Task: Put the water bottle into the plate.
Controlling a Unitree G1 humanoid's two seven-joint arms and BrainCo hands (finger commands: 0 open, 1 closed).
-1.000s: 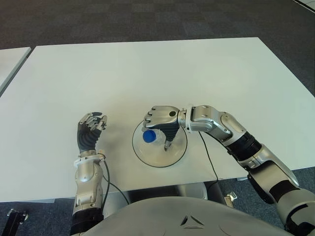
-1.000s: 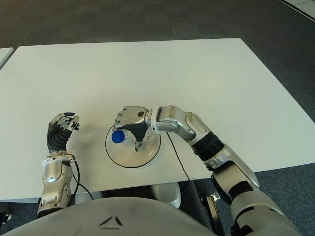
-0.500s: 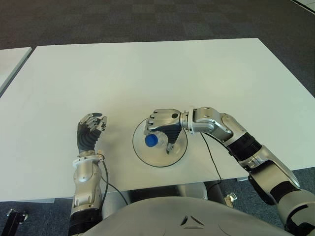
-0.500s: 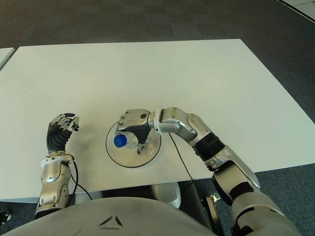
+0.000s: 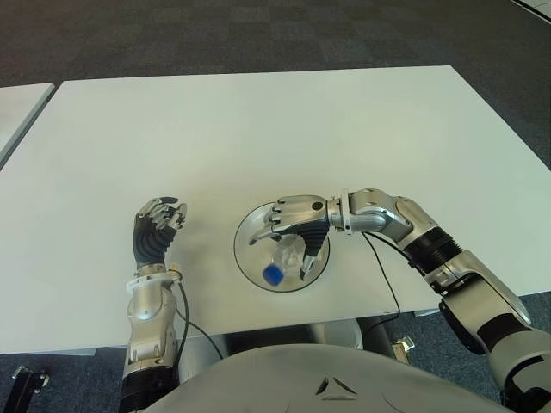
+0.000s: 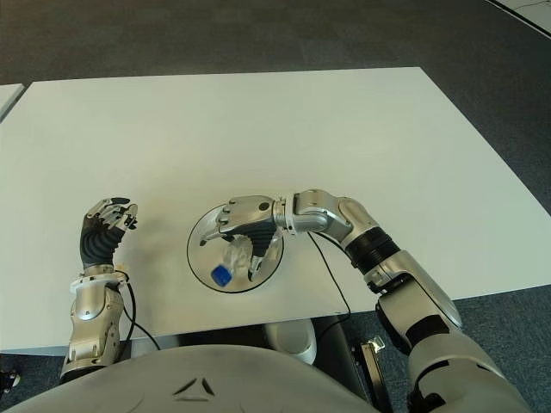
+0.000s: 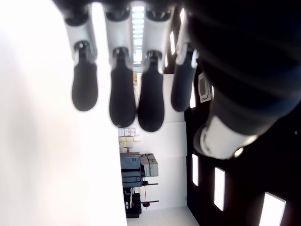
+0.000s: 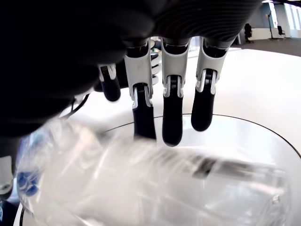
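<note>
Change since a second ago: right hand (image 5: 293,225) has opened and let go; the clear plastic water bottle with a blue cap (image 5: 281,260), in its grasp before, now lies on its side.
Bottle position: inside the round white plate (image 5: 250,232), cap end (image 5: 273,274) pointing to the robot's side of the rim.
Right hand: spread over the plate, fingers (image 8: 172,117) extended and slightly drooping above the bottle, thumb (image 5: 310,258) down beside the bottle body; whether it touches cannot be told.
Left hand (image 5: 157,228): held up beside the plate on its left, apart from it, fingers (image 7: 122,101) side by side and loosely bent, holding nothing.
Surface: white rectangular table (image 5: 258,129) under plate and hands.
</note>
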